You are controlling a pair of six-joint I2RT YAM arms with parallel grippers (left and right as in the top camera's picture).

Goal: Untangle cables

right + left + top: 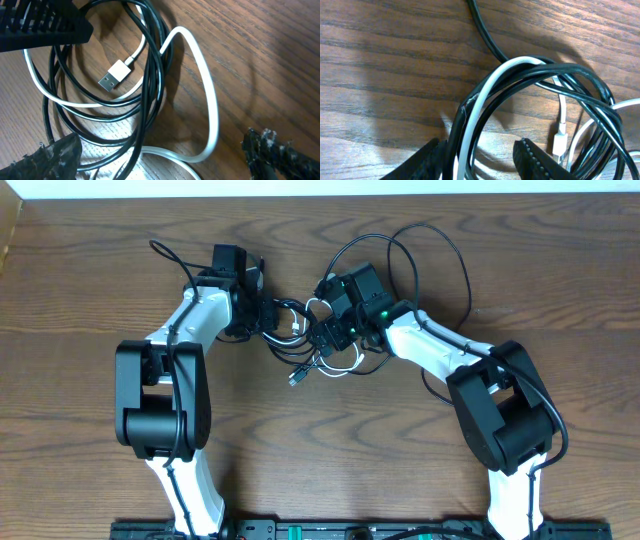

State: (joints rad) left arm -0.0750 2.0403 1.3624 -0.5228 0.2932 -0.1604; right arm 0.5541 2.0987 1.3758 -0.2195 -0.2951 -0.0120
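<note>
Cables lie knotted in a small heap on the bench, in the gap between the two arms, with both wrists leaning in over it. Nearest the robot's base, a small plug end trails out of the heap toward the front edge.

Just behind it sits the knot itself. The left pincer stands half spread astride a bundle of black cords and the white cord. The bundle runs up between its fingers, lying against one finger with a gap to the other, so nothing is pinched. That placing looks like a set-up to clamp the bundle and anchor it.

The right pincer is spread fully wide and holds nothing, low over the other side of the heap. The white cord's loop arches up off the wood between its fingers, and the USB plug rests inside the black coils beyond the fingertips. Probably it is placed to single out one strand.

Farthest off, a wide black loop sweeps out behind the right arm, well apart from both pincers.
</note>
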